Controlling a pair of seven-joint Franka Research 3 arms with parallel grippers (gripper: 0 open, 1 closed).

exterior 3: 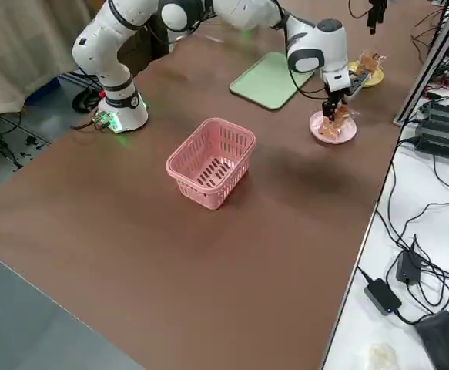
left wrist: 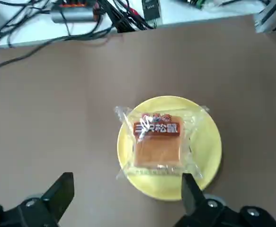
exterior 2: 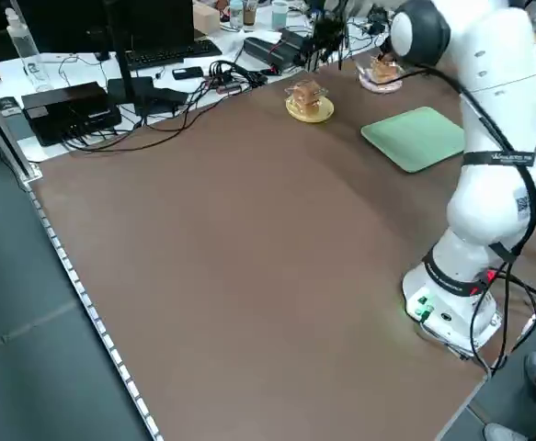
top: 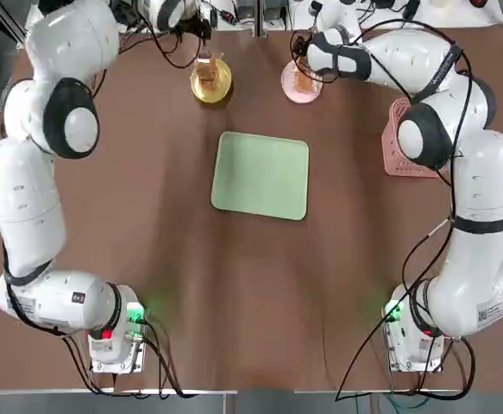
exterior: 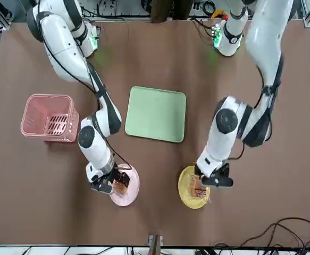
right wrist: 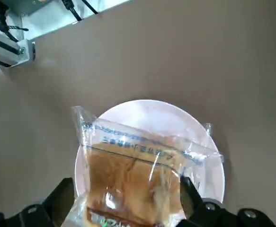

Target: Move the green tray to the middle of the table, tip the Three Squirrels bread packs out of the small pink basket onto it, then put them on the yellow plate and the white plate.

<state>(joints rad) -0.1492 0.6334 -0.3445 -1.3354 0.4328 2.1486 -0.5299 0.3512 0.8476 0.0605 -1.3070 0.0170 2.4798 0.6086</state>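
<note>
Bread packs on both plates, each with a gripper directly above it.

One bread pack [left wrist: 157,142] lies flat on the yellow plate [left wrist: 209,146], between and below the spread fingers of the left gripper [left wrist: 123,198], which hangs over it without touching. A second bread pack [right wrist: 135,177] rests on the white plate [right wrist: 147,113] between the parted fingers of the right gripper [right wrist: 123,201]; contact with that pack cannot be told. Count: two packs visible, one per plate; two plates, side by side at the far edge of the table [top: 251,293], yellow to the left, white to the right. One green tray [top: 261,175] sits mid-table, near of both plates, nothing on it. One pink basket [exterior 3: 210,162] stands upright at the right side, well apart from the plates.
</note>
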